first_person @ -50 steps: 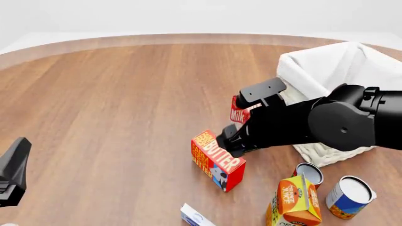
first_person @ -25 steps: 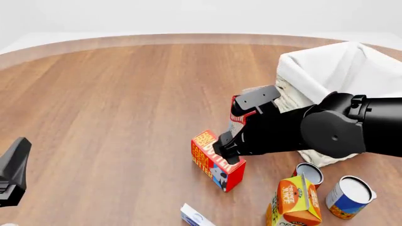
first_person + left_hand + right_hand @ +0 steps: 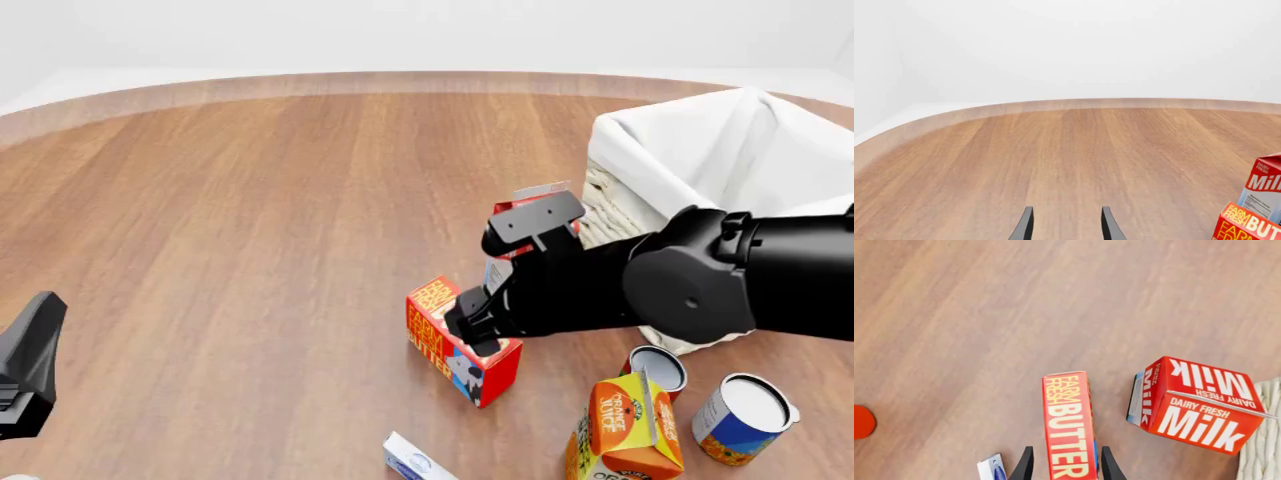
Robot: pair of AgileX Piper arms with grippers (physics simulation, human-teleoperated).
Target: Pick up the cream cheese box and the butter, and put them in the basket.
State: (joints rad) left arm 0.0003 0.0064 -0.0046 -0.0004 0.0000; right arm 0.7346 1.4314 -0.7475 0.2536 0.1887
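Left gripper (image 3: 1065,227): fingers are held apart, nothing between them; it is parked at the near left, well apart from the goods.
Cream cheese box (image 3: 414,461): found at the near edge, just near of the butter; judged light and flat, best taken across its short sides.
Butter (image 3: 461,342): stands on its long edge, left of the basket; judged a stiff, light carton with smooth, maybe slippery faces.
Right gripper (image 3: 1065,464): fingers are spread on both sides of the butter's narrow top, not yet pressed.
Basket (image 3: 627,150): placed at the far right.
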